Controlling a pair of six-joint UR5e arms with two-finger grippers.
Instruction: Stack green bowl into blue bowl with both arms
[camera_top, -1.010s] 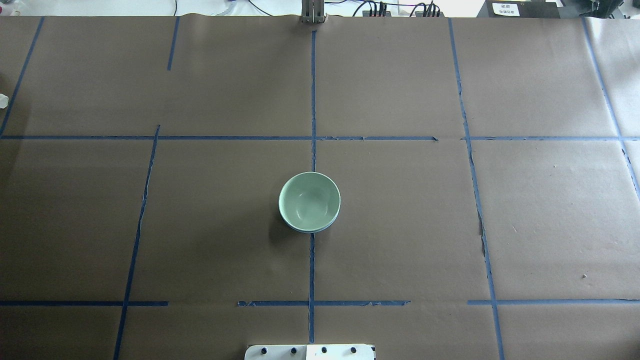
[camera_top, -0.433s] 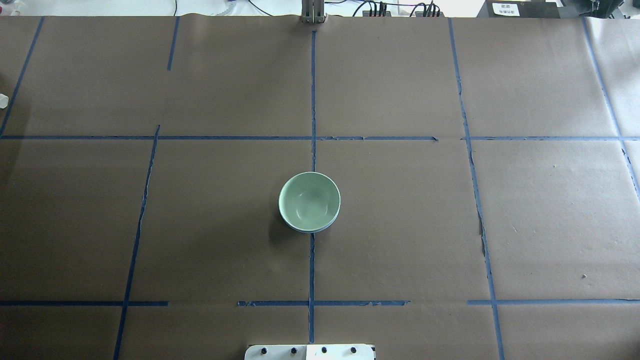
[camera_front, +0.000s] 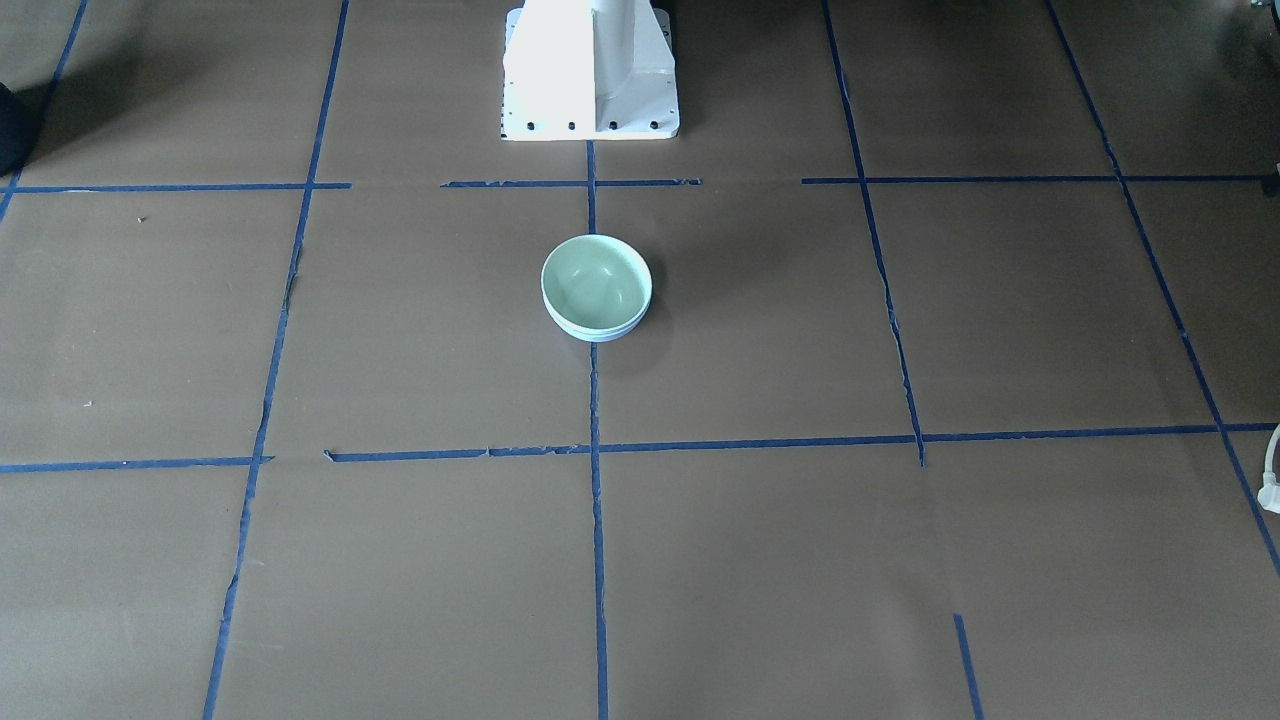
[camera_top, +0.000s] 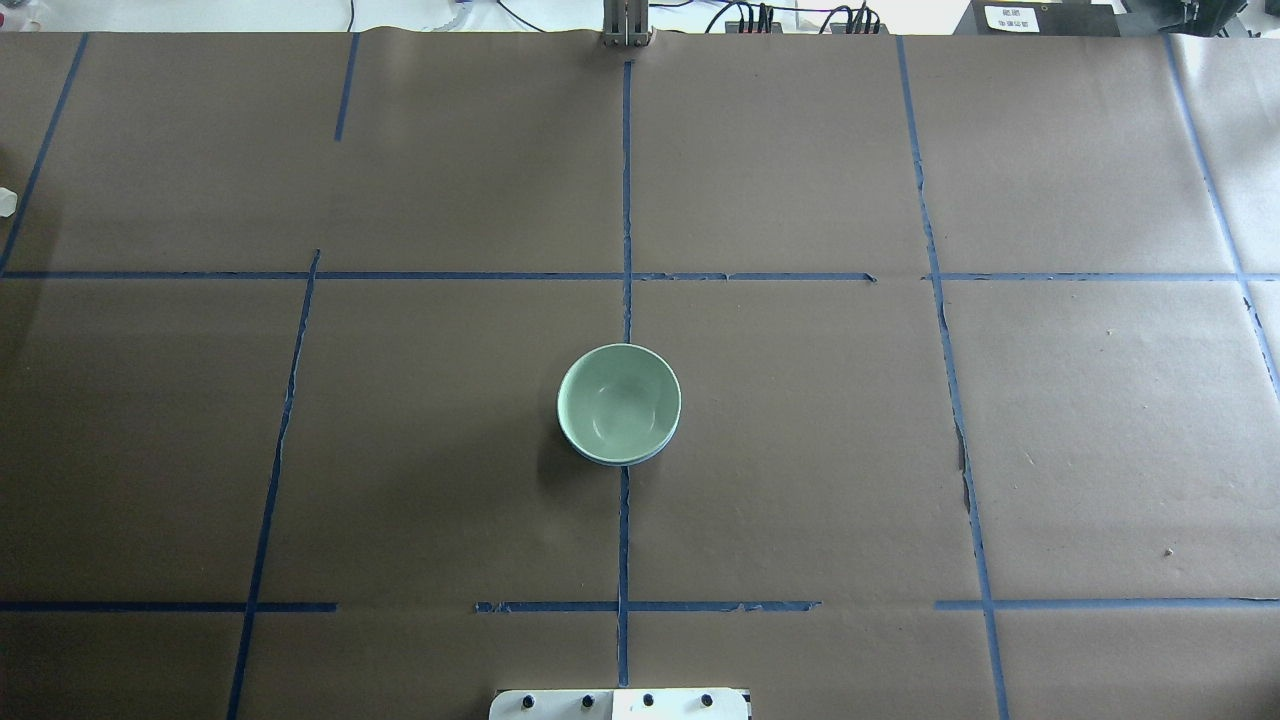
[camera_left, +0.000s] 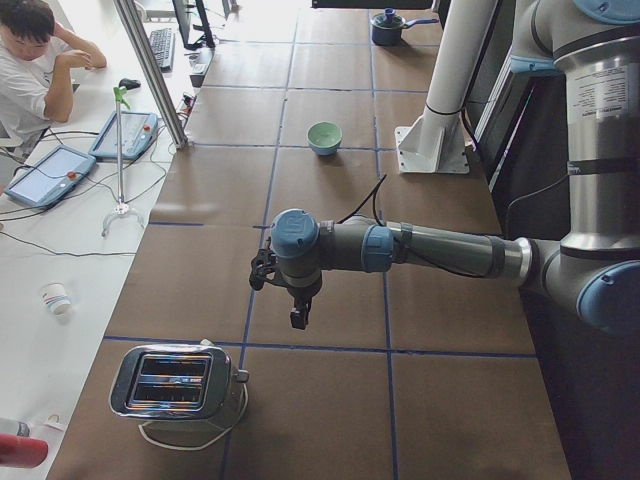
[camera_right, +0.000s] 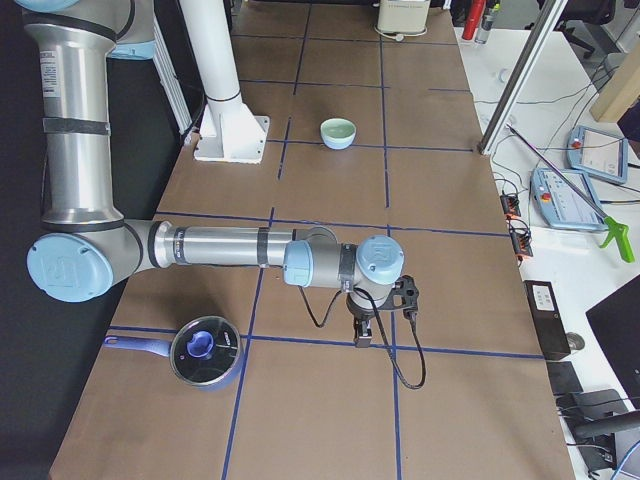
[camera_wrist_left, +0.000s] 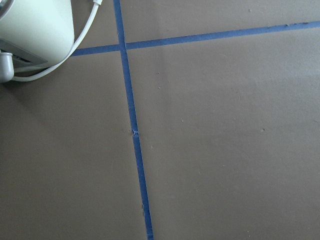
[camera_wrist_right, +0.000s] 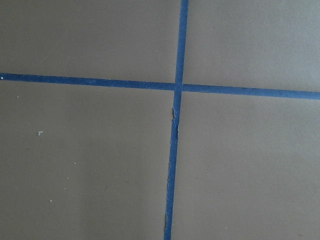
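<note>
Closest to the robot: white pedestal base (camera_front: 590, 70), bolted at the table (camera_top: 900, 450) edge.

Just forward of it, on the centre tape line (camera_top: 624, 200): the green bowl (camera_top: 618, 400), upright, seated inside the blue bowl (camera_front: 597, 335). Only a thin periwinkle rim shows under the green one, on the side away from the robot. The rims look level and the nesting snug. Nothing touches the pair.

Judgement: the stacking step reads as done and the task as complete. No further placing seems called for. At most, a check that the green bowl sits flat, with both arms kept clear of the stack.

Further out, toward the table ends, well apart from the bowls:
- The left arm (camera_left: 440, 248) lies stretched low over the table, with the left gripper (camera_left: 299, 320) pointing down near a toaster (camera_left: 175, 383). It appears to hold nothing. The fingers are too small in the side view, and absent from the wrist view, so I cannot tell how wide they stand.
- The right arm (camera_right: 220, 246) does likewise at the opposite end, with the right gripper (camera_right: 362, 337) pointing down beside a lidded pot (camera_right: 203, 352). It appears empty-handed, but whether the fingers are spread or closed I cannot tell. The wrist view shows only bare paper and crossed tape.
</note>
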